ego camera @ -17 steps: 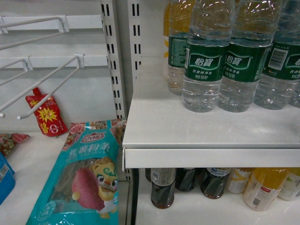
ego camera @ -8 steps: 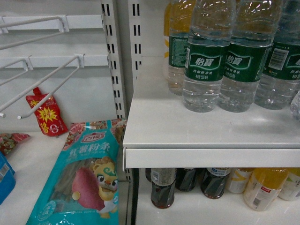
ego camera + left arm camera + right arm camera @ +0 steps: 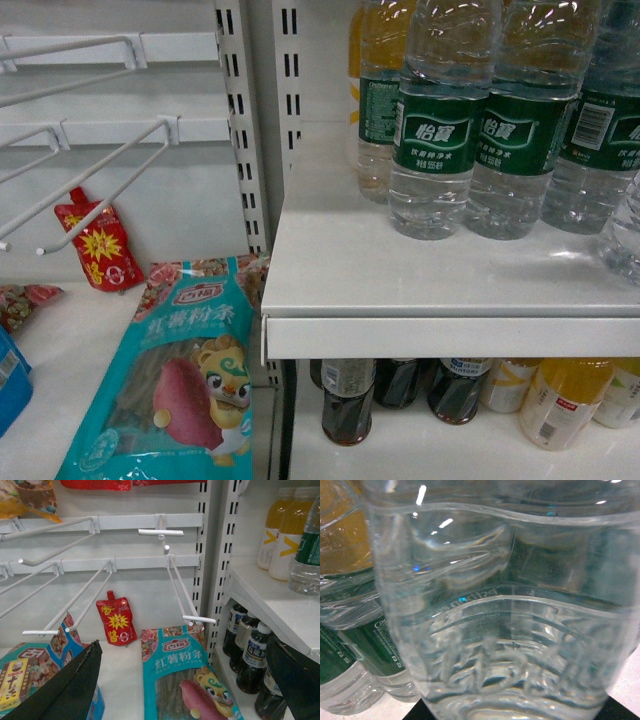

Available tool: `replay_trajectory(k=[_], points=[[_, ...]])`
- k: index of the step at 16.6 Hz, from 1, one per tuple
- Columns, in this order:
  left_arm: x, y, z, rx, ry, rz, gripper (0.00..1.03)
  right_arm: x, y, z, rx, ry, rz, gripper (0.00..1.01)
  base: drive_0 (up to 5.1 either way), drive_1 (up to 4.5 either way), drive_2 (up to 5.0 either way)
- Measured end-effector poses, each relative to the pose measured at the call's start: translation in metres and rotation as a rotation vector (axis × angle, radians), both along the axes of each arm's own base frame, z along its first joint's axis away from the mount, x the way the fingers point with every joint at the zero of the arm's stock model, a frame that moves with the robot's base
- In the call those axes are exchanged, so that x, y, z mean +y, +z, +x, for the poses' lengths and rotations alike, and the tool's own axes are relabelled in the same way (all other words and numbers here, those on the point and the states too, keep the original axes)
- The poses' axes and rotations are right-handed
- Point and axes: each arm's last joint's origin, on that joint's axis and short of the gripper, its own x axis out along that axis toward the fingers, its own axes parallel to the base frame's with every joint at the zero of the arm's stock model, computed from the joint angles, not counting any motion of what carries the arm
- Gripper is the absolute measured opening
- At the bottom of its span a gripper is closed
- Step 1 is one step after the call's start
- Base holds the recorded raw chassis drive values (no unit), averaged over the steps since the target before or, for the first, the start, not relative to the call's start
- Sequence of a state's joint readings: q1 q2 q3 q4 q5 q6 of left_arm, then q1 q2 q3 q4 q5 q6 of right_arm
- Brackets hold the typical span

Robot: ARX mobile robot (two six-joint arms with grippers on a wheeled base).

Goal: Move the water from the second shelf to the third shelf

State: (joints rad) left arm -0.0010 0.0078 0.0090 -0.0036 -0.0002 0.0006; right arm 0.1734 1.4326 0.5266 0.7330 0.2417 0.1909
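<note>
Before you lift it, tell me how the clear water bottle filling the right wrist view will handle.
The water bottle looks full, so it is probably heavy for its size. Its thin ribbed wall may flex under the jaws, though the ribs should help grip. It is tall and narrow like its green-labelled neighbours, so a sideways push could tip it into them.

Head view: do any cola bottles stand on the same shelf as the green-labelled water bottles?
No. The dark cola bottles stand on the shelf below, under the white shelf that holds the water bottles.

The shelf (image 3: 400,270) front lies bare; water bottles (image 3: 432,130) crowd its back, wire hooks (image 3: 187,592) jut out leftward.
</note>
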Motion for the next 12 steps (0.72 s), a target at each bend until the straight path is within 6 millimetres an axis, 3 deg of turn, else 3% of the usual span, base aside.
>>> replay_trajectory(k=[9,11,12], points=[[0.0,0.0,0.0,0.0,0.0,0.0,0.98,0.0057,-0.0005,0.0106,0.01,-0.009,0.004,0.39,0.0,0.0,0.0],[0.0,0.0,0.0,0.0,0.0,0.0,0.98,0.0053,0.0016,0.0118,0.0,-0.003,0.016,0.88,0.0,0.0,0.0],[0.0,0.0,0.0,0.0,0.0,0.0,0.98,0.0046,0.0021,0.0121,-0.002,-0.006,0.017,0.97,0.0,0.0,0.0]])
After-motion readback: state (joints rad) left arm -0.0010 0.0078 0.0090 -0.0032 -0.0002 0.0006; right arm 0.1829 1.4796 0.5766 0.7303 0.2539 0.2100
